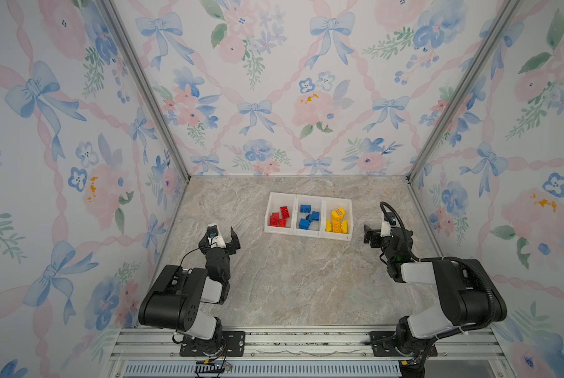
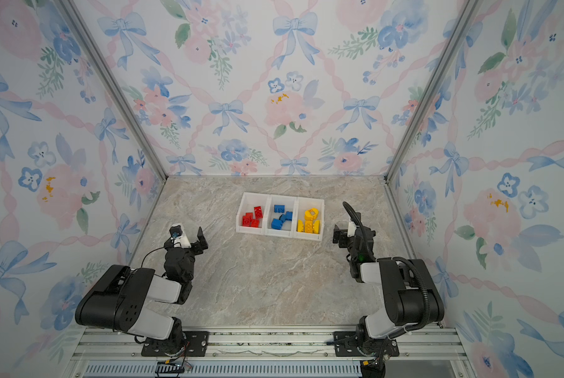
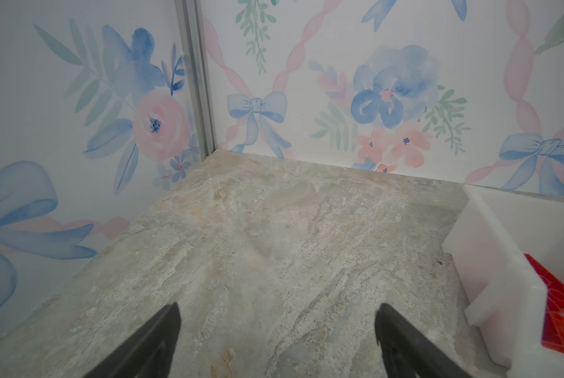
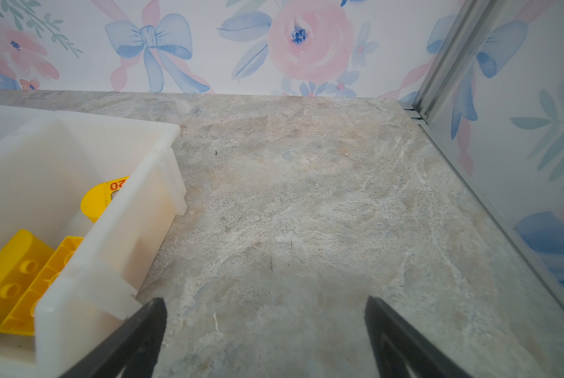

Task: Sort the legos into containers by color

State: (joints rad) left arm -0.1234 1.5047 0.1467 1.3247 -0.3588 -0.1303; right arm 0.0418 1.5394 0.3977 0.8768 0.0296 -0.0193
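The containers (image 1: 279,230) (image 2: 280,233) are three white bins joined in a row at the back middle of the table. In both top views the red legos (image 1: 280,217) lie in the left bin, the blue legos (image 1: 308,217) in the middle bin and the yellow legos (image 1: 338,221) in the right one. My left gripper (image 1: 223,237) (image 3: 279,307) hovers left of the row, open and empty, with a bin wall (image 3: 490,235) and a red lego (image 3: 562,304) beside it. Right of the row my right gripper (image 1: 377,232) (image 4: 265,300) is open, near the yellow legos (image 4: 15,271).
Floral-papered walls (image 1: 274,98) close the marble table (image 1: 290,278) on three sides, with aluminium posts (image 1: 149,95) at the back corners. A metal rail (image 1: 306,343) carrying both arm bases runs along the front edge.
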